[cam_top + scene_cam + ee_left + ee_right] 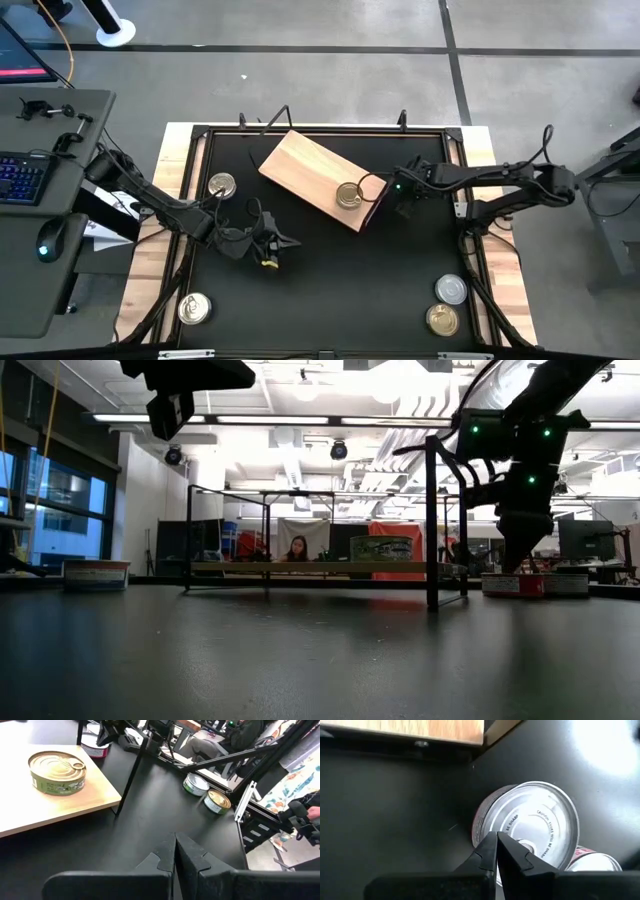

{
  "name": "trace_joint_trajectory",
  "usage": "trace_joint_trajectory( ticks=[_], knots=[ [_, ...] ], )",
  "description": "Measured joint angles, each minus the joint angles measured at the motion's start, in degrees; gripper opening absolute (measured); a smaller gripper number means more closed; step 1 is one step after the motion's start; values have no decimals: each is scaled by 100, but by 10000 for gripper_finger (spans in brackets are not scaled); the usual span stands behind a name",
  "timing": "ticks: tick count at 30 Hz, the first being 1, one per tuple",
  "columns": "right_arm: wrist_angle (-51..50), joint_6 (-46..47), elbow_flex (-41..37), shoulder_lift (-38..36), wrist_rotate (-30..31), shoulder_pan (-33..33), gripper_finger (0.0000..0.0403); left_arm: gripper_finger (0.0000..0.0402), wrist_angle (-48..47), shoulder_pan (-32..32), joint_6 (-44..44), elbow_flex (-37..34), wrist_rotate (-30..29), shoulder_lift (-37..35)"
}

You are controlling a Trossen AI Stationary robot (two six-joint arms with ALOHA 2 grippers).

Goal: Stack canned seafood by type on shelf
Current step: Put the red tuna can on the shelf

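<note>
On the black table [330, 270] a light wooden shelf [305, 165] lies at an angle, with one gold-lidded tin [349, 195] resting near its end closest to the right arm. Just off that end, the right gripper [400, 196] hangs with its fingers pressed together, empty, over a silver-lidded tin [537, 827] with red sides; a second tin [592, 860] sits beside that one. The left gripper [275, 243] hovers over bare table near the middle, fingers [192, 857] closed on nothing. Other tins lie apart: one near the far left edge [221, 185], one at the near left corner [194, 309], and a silver [451, 290] and a gold one [442, 319] together at the near right corner.
</note>
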Motion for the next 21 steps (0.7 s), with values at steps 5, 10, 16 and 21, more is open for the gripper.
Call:
trace_joint_trajectory(
  ticks=[5,10,16,21],
  knots=[
    [26,-31,33,294,-52,2,0,0,-4,1,0,0,0,0],
    [18,-28,31,254,-104,15,0,0,-4,0,-59,0,0,0],
    [-30,106,8,-11,-615,150,0,0,-4,0,-50,0,0,0],
    [-237,579,0,-246,-1148,274,0,0,-4,0,-24,0,0,0]
  ],
)
